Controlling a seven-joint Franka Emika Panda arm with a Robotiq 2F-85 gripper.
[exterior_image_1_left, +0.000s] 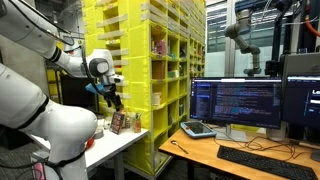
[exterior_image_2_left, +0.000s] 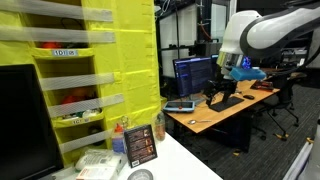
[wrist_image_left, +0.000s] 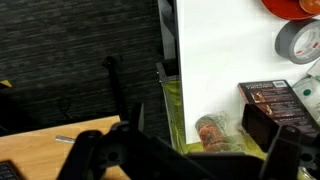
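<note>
My gripper (exterior_image_1_left: 112, 97) hangs in the air beside the yellow shelving, above the edge of a white table (exterior_image_1_left: 112, 148). It also shows in an exterior view (exterior_image_2_left: 225, 93). In the wrist view its two dark fingers (wrist_image_left: 190, 152) stand wide apart with nothing between them. Below it the wrist view shows a small round jar with a reddish label (wrist_image_left: 212, 132) standing on the white table near its edge. A dark printed box (wrist_image_left: 272, 98) stands next to the jar on the table. The box also shows in both exterior views (exterior_image_2_left: 140, 145) (exterior_image_1_left: 118, 122).
A grey tape roll (wrist_image_left: 300, 40) and a red object (wrist_image_left: 295, 5) lie on the white table. Tall yellow shelves (exterior_image_1_left: 165, 60) stand beside it. A wooden desk (exterior_image_1_left: 215, 152) holds monitors (exterior_image_1_left: 235, 100) and a keyboard (exterior_image_1_left: 265, 160). Another arm (exterior_image_1_left: 245, 35) stands behind.
</note>
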